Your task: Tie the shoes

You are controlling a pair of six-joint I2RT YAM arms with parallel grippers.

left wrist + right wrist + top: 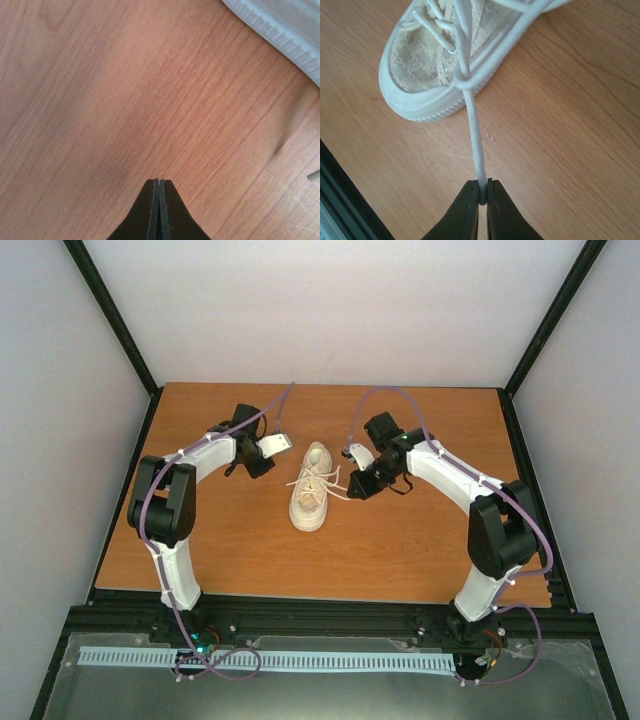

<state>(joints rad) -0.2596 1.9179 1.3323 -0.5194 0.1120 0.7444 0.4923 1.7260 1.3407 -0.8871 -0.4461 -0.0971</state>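
Note:
The cream sneaker (311,500) lies in the middle of the table, its white laces (322,480) loose across the top. My right gripper (357,490) is just right of the shoe. In the right wrist view it (483,192) is shut on one white lace (475,145), which runs taut from the jaws up to the shoe's side (420,65). My left gripper (262,468) is left of the shoe's far end, low over the table. In the left wrist view it (159,181) is shut and empty, with only the ribbed pale sole (280,25) at the top right corner.
The wooden table (230,540) has a black frame along its near edge (320,615). A lace tip (314,175) lies on the wood at the right edge of the left wrist view. White walls close in the back and the sides.

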